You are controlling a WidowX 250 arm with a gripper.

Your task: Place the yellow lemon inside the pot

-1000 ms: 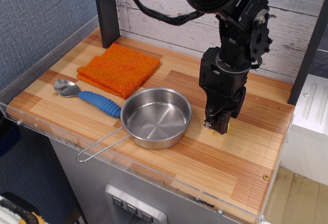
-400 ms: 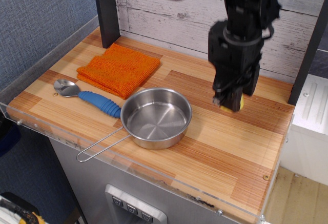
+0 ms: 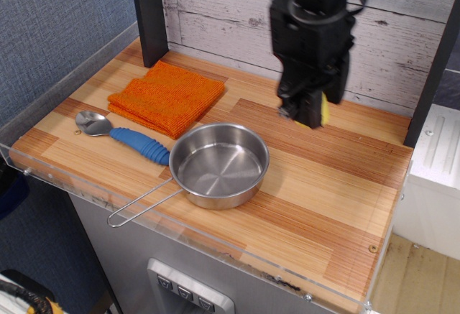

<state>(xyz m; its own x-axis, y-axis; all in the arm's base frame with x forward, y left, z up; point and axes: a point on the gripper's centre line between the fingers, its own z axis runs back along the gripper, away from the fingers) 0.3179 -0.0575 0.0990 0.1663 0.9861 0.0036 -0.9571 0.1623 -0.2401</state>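
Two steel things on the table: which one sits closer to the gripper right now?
The pot, the shallow round pan with the wire handle. The spoon with the blue handle lies farther left, beyond the pot from the gripper.

You see only a sliver of the yellow lemon (image 3: pixel 325 108); the gripper (image 3: pixel 307 113) hides the rest. Motion blur smears the gripper, so its fingertips cannot be made out. The top edge cuts off the arm. The pot (image 3: pixel 219 165) covers the spoon's (image 3: pixel 122 134) handle end.

Even, bright light — arm (image 3: pixel 310 34) motion-blurred, pot (image 3: pixel 219 164) glinting.
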